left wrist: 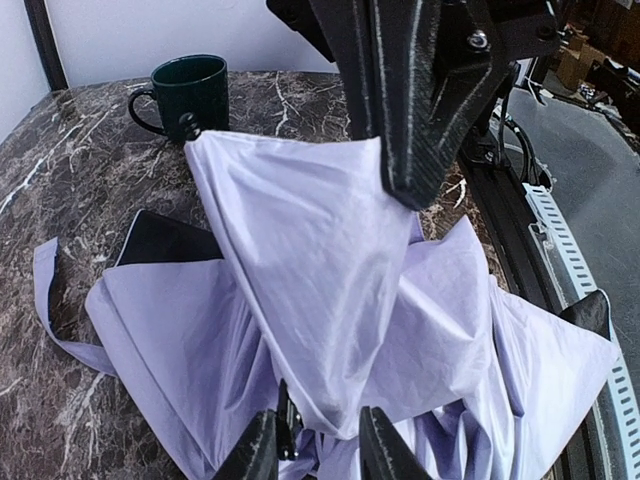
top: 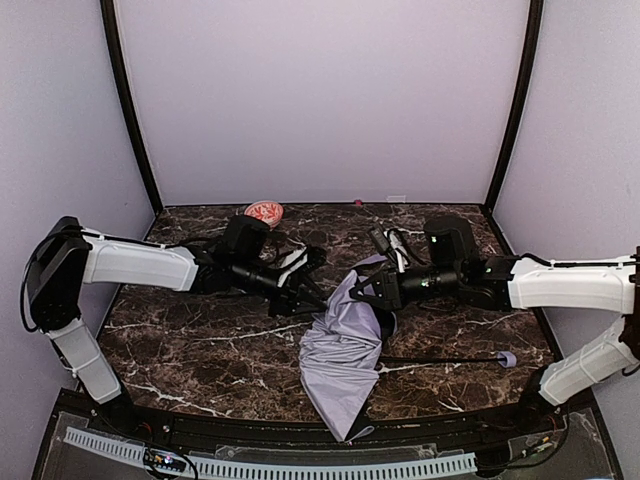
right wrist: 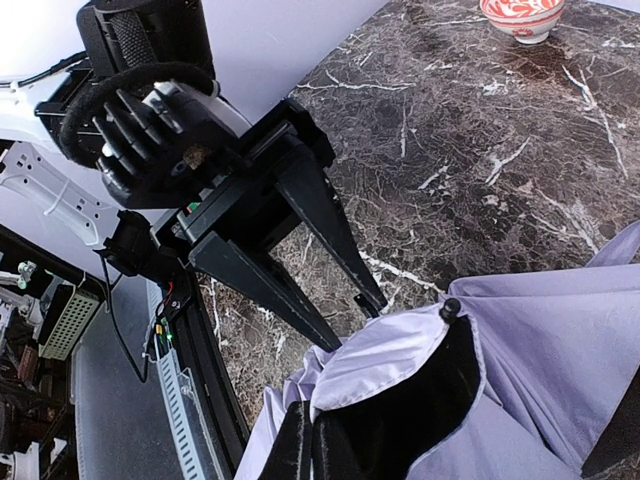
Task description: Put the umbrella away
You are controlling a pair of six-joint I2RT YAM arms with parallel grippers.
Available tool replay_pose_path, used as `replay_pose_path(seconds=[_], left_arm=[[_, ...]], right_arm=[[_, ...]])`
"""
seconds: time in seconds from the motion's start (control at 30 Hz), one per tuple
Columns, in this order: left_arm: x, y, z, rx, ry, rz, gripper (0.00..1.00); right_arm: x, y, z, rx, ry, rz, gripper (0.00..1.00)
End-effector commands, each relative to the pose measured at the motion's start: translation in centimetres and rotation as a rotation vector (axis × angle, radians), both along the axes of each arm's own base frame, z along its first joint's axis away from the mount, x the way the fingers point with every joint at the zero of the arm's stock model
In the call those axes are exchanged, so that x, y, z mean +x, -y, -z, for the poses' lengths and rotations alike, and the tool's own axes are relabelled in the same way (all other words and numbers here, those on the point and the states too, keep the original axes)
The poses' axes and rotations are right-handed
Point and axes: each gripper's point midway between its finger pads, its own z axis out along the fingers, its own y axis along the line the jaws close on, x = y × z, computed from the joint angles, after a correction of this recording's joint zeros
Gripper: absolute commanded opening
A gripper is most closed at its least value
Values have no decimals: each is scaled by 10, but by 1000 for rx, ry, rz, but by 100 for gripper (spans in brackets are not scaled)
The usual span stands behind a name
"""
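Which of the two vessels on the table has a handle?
The dark green mug, upright behind the umbrella, with a loop handle on its side. The red patterned bowl is shallow and has none.

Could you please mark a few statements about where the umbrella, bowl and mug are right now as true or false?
1. The right tool is shut on the umbrella's lavender fabric. True.
2. The red bowl rests on the umbrella. False: it stands apart, by the table's far edge.
3. The umbrella's handle lies on the side of the right arm. True.
4. The green mug is tipped over. False: it stands upright.
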Motion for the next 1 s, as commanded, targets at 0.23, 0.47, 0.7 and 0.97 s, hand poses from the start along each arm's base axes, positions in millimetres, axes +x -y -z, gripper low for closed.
replay_pose_path(seconds=[0.23,0.47,0.7,0.97], left_arm=[[2,3,1,16,-9,30,18],[1,0,-7,-6,15,27,25],[7,-1,-16,-33,34,12,15],[5,-3,-15,-39,30,13,0]], right_arm=[[-3,0,-15,27,42,-11,0],[-4,0,-12,23,37,-13,0],[-4,-1,-12,23,38,-14,0],[-5,0,-12,20,40,-14,0]])
